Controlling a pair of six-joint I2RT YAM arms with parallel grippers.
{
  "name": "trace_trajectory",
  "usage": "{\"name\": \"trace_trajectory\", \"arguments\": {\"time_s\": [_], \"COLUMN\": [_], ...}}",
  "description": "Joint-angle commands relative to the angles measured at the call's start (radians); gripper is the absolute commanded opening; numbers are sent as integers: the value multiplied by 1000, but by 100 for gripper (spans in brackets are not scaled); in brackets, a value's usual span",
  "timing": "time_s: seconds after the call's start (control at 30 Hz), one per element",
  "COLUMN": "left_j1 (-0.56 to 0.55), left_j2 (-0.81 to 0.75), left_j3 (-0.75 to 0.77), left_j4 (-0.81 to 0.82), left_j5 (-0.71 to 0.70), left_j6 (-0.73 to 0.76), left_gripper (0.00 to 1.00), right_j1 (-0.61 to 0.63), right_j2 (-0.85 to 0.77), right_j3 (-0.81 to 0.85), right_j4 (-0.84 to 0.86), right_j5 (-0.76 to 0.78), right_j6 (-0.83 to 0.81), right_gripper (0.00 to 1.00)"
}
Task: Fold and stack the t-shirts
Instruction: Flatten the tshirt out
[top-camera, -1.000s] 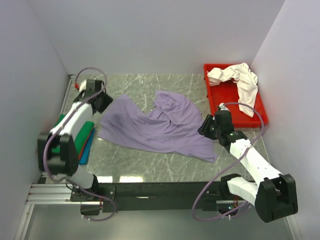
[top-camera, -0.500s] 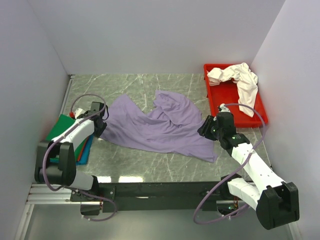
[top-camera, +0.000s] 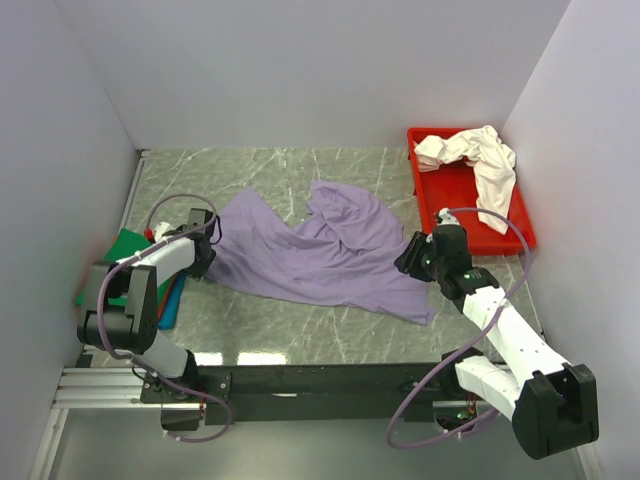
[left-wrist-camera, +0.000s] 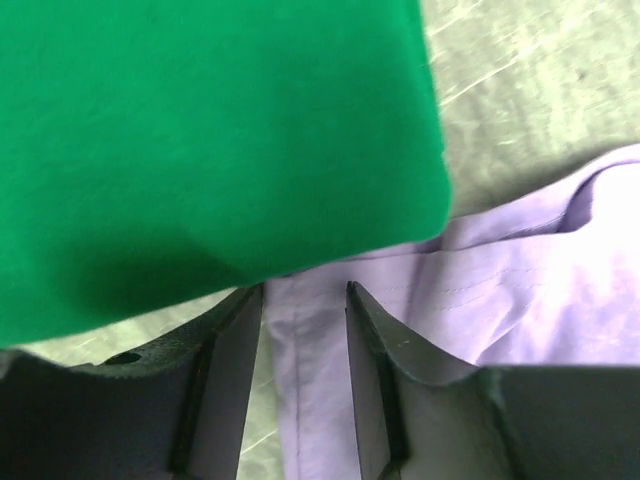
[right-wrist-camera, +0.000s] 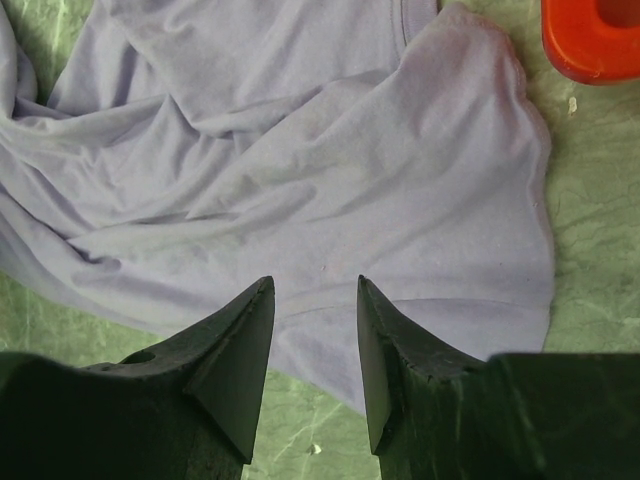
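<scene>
A lavender-purple t-shirt (top-camera: 320, 250) lies spread and rumpled mid-table. My left gripper (top-camera: 203, 262) is open at its left edge; in the left wrist view (left-wrist-camera: 305, 290) its jaws straddle the shirt's hem (left-wrist-camera: 320, 400). A folded bright green t-shirt (left-wrist-camera: 190, 140) lies just beside it, atop a stack with blue and red-orange layers (top-camera: 170, 300). My right gripper (top-camera: 412, 258) is open above the lavender shirt's right edge (right-wrist-camera: 330, 200), not holding it. A creamy white t-shirt (top-camera: 480, 160) lies crumpled in the red tray (top-camera: 455, 190).
The red tray stands at the back right, its corner showing in the right wrist view (right-wrist-camera: 590, 40). White walls close the left, back and right sides. Green marble table (top-camera: 300, 330) shows in front of the lavender shirt.
My left arm has swung from the far left corner down toward me, bringing its gripper to the lavender shirt's left edge. The right arm has hardly moved.
</scene>
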Motion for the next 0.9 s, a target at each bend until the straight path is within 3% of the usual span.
{"name": "trace_trajectory", "arguments": {"time_s": [0.0, 0.13, 0.27, 0.47, 0.87], "left_j1": [-3, -2, 32, 117, 209], "left_j2": [49, 44, -18, -120, -230], "left_j3": [-15, -31, -60, -158, -210], "left_j4": [51, 34, 11, 68, 102], "left_j5": [13, -7, -45, 7, 65], "left_j6": [5, -4, -9, 30, 47], "left_gripper": [42, 1, 1, 1, 1], "right_j1": [6, 6, 6, 0, -51], "right_j2": [-11, -8, -12, 0, 49], "right_j3": [-11, -13, -23, -53, -112], "right_j4": [19, 5, -18, -51, -56], "right_j5": [-11, -16, -10, 71, 85], "right_j6": [-14, -7, 15, 73, 174], "right_gripper": [46, 46, 49, 58, 56]}}
